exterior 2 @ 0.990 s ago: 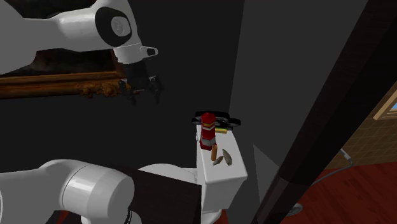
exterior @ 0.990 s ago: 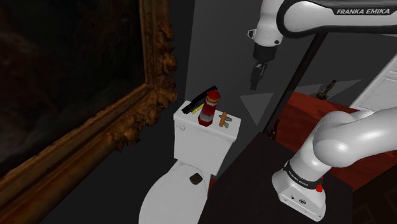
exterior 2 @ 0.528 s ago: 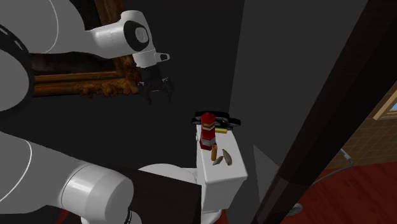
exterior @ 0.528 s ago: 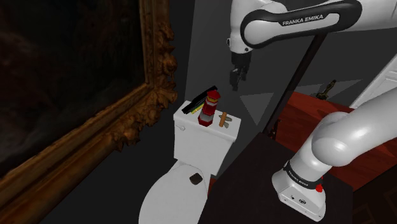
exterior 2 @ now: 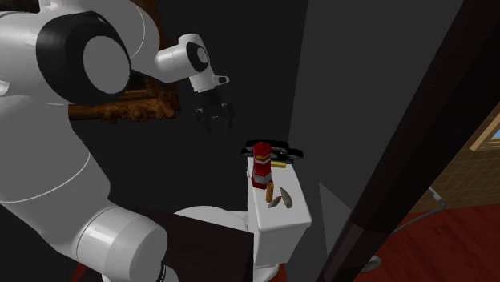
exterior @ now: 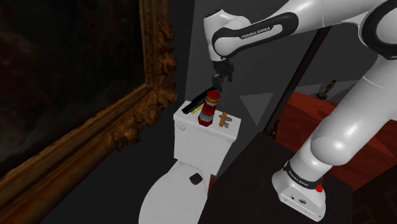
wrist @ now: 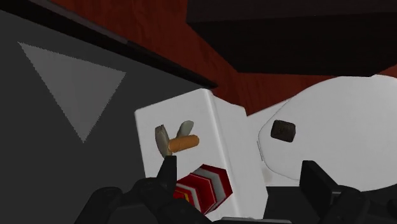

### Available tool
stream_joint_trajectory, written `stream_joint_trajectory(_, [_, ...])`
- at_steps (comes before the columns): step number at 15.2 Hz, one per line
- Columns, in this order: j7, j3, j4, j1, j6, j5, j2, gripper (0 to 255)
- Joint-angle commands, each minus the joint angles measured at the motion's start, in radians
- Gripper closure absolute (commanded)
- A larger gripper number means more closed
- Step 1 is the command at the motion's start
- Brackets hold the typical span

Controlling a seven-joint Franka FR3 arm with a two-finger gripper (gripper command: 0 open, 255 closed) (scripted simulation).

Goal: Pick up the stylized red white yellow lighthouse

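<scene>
The lighthouse [exterior: 208, 108] is a small tower with red and white stripes and a red top. It stands upright on the white toilet tank lid [exterior: 191, 122], also seen in the second exterior view [exterior 2: 260, 167]. My black gripper [exterior: 221, 77] hangs just above it and slightly to the shoulder view's right, open and not touching it. In the second exterior view the gripper [exterior 2: 216, 122] is up and left of the lighthouse with its fingers spread. In the wrist view the striped lighthouse [wrist: 203, 184] lies close to one finger [wrist: 167, 172] of the gripper [wrist: 242, 184].
A small orange cylinder and two grey shell-like pieces lie on the tank beside the lighthouse. A flat black and yellow object [exterior: 198, 98] sits behind it. A small dark object [exterior: 196, 179] rests on the toilet seat lid [exterior: 168, 194]. A gilded picture frame [exterior: 127, 118] leans at the left. The dark stand [exterior: 254, 172] is at the right.
The arm has swung to the shoulder view's left and lowered, bringing the gripper from well right of the tank to just above the lighthouse. The objects on the tank have not moved.
</scene>
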Motion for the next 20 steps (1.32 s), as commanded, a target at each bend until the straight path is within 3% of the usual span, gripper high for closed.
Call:
stream_joint_trajectory(1, [0.032, -0.005, 0.07, -0.007, -0.004, -0.039, 0.095, 0])
stream_joint_trajectory(10, [0.124, -0.061, 0.461, 0.002, -0.104, -0.167, 0.504, 0])
stream_joint_trajectory(18, [0.106, -0.14, 0.967, 0.014, -0.272, -0.223, 0.908, 0])
stream_joint_trajectory(20, [0.114, -0.14, 0.961, 0.013, -0.257, -0.223, 0.92, 0])
